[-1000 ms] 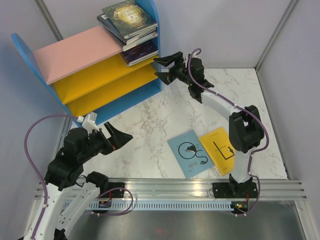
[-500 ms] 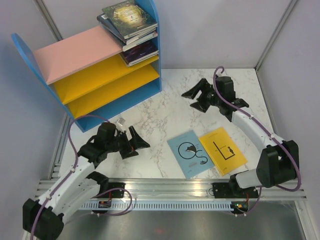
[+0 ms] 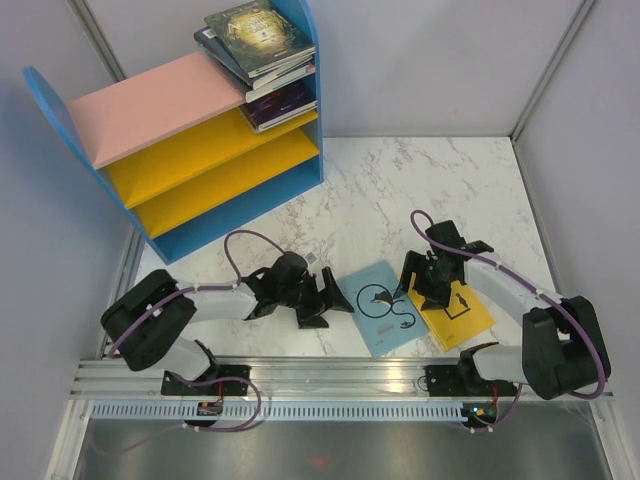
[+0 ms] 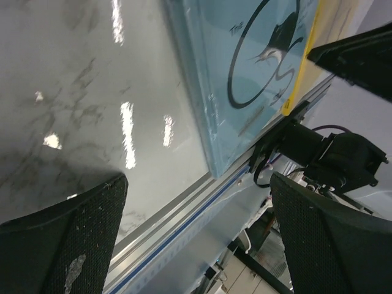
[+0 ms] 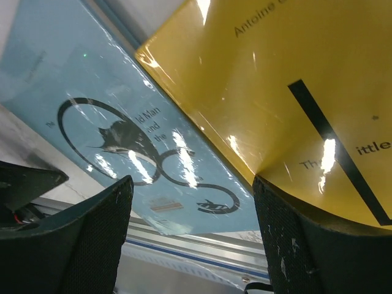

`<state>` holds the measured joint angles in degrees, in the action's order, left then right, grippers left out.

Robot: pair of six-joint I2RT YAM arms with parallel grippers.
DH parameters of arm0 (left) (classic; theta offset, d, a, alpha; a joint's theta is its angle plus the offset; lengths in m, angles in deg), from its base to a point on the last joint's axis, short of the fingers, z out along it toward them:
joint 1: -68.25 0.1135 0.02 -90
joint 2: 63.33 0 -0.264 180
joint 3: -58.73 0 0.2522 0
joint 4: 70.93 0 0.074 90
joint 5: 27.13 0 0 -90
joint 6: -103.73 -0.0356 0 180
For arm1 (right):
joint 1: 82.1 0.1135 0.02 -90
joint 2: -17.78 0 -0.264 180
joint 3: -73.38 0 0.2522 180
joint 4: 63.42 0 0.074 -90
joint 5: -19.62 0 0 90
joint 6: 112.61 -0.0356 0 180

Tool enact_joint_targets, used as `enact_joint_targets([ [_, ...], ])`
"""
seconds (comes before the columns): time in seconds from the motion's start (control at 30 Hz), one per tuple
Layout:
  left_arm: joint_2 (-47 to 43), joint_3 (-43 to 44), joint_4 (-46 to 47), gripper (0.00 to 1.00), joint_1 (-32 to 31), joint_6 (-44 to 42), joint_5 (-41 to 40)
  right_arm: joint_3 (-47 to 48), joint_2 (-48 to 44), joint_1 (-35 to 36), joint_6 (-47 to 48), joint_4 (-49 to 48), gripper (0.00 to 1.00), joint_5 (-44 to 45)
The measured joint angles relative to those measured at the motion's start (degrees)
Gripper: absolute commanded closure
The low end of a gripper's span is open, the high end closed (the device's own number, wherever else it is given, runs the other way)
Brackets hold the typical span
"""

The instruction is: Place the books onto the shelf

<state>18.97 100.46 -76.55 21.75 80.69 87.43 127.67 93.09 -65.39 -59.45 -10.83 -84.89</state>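
Two books lie flat on the marble tabletop (image 3: 350, 200), side by side near its front edge: a pale blue book (image 3: 378, 312) with a black ring-and-fish drawing, and just to its right a yellow book (image 3: 458, 305) with black lines on its cover. Their long edges meet or nearly meet.

My left tool (image 3: 327, 304) is low over the tabletop just left of the pale blue book (image 4: 245, 73), spread wide with nothing between its fingers (image 4: 61, 239).

My right tool (image 3: 420, 285) is also spread and grips nothing. It hangs over the seam where the yellow book (image 5: 288, 92) meets the pale blue book (image 5: 122, 141). Whether its fingers (image 5: 318, 245) touch a cover I cannot tell.

Well apart, at the back left, stands the shelf (image 3: 150, 105). A stack of books (image 3: 258, 42) already sits at its right end against the blue side panel, a dark green-gold cover uppermost and purple ones lower down.
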Motion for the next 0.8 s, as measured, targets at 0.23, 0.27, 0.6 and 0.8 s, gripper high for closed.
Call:
enact_joint_targets([
  [0.23,12.3,6.6,11.8,0.0,-3.8,6.0,-0.9,-3.0,-2.7,0.1,2.4,-0.3,0.2,-0.6],
  [0.27,14.1,7.4,13.8,0.0,-4.5,7.2,-0.9,-3.1,-2.8,0.1,2.6,-0.5,0.2,-0.6],
  [0.6,24.2,8.8,32.8,0.02,-7.5,16.9,0.1,-4.0,-2.5,0.2,2.5,-1.5,0.23,-2.3],
  [0.8,23.9,7.8,34.2,0.22,-7.8,17.4,-2.6,-6.0,-4.2,0.2,0.7,-3.7,0.23,-4.2],
])
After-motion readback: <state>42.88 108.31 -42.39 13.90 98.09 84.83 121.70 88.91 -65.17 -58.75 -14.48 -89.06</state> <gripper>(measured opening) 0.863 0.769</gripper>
